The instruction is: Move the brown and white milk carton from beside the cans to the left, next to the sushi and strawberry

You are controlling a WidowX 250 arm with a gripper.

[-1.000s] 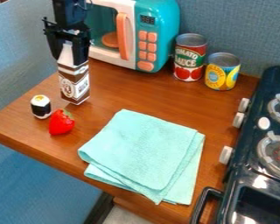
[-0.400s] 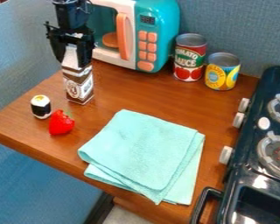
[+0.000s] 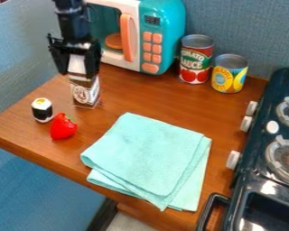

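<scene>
At the upper left of the camera view, my gripper [image 3: 77,70] hangs over the wooden table, shut on the white top of a brown and white carton [image 3: 85,92]. The carton is close to upright, with its lower half below the fingers. In front of it and to the left lie a small sushi roll [image 3: 42,110] and a red strawberry [image 3: 63,127], side by side. A folded turquoise cloth [image 3: 148,158] is spread on the table to the right of the strawberry.
Behind the gripper stands a teal toy microwave [image 3: 162,27] with an orange handle. A tomato sauce can [image 3: 196,61] and a yellow can [image 3: 229,74] stand at the back. The dark toy stove [image 3: 255,173] borders the table's right side. The table's edge [image 3: 35,155] runs along the front left.
My gripper has moved a little to the right and down, and the carton in it has shifted right. The strawberry, sushi roll and cloth have stayed where they were.
</scene>
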